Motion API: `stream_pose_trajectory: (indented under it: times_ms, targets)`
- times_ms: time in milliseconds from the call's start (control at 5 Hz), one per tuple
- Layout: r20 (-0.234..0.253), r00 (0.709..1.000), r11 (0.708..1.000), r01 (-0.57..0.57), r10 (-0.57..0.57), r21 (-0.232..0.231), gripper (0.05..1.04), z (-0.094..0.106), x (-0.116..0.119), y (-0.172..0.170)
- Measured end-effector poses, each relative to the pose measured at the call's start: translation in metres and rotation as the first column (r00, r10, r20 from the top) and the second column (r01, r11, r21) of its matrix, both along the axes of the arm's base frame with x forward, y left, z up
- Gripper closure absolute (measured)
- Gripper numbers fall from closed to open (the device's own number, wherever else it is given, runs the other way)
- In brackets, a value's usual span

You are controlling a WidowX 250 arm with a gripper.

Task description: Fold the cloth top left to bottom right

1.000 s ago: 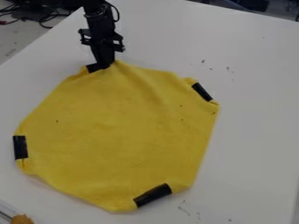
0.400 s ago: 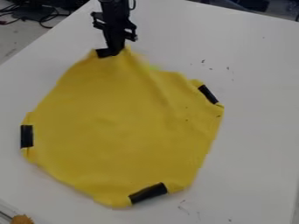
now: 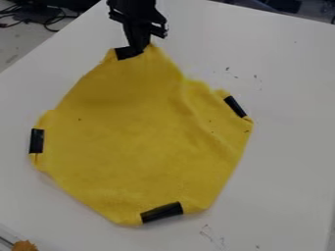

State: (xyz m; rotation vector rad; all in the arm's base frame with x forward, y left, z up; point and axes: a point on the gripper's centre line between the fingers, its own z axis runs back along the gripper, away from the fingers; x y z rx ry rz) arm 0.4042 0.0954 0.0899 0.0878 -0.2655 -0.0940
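At the near left corner of the view a small orange-brown lump (image 3: 25, 245) sits beside a pale edge with a thin dark line. To the right of it, dark scuffs (image 3: 206, 232) mark the white table (image 3: 291, 152). Just beyond them is the near edge of the yellow cloth (image 3: 144, 142), which lies spread across the middle of the table, roughly eight-sided, with a black strip (image 3: 161, 212) along that near edge. Further up, a second strip (image 3: 36, 141) stands upright at the cloth's left edge, and a third (image 3: 235, 106) slants down to the right at its right edge. Soft creases run down the cloth's right part from the far end. At the far edge a fourth strip (image 3: 126, 53) is held in the gripper (image 3: 139, 48), which is closed on the cloth there, pinching that edge and drawing it to a peak. The black arm (image 3: 134, 7) hangs in from the top edge. Past the table's far left side, dark cables (image 3: 49, 18) lie tangled on a grey floor (image 3: 16, 45).
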Motion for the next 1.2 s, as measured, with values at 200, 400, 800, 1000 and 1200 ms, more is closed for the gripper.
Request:
stream_pose_trajectory:
  times_ms: [200,400,800,1000,1200]
  targets:
    - [0.017,1.0,1.0,-0.017,0.017,-0.016,1.025,0.02,-0.027,-0.041]
    - [-0.007,0.998,0.997,-0.066,0.066,-0.032,1.025,0.034,-0.056,-0.068]
    - [-0.061,0.998,0.999,0.037,-0.036,0.014,1.028,0.035,-0.1,-0.129]
    - [-0.074,0.997,0.999,0.002,-0.006,-0.048,1.028,0.017,-0.122,-0.145]
    - [-0.085,0.996,0.993,-0.05,0.041,-0.105,1.005,0.008,-0.138,-0.155]
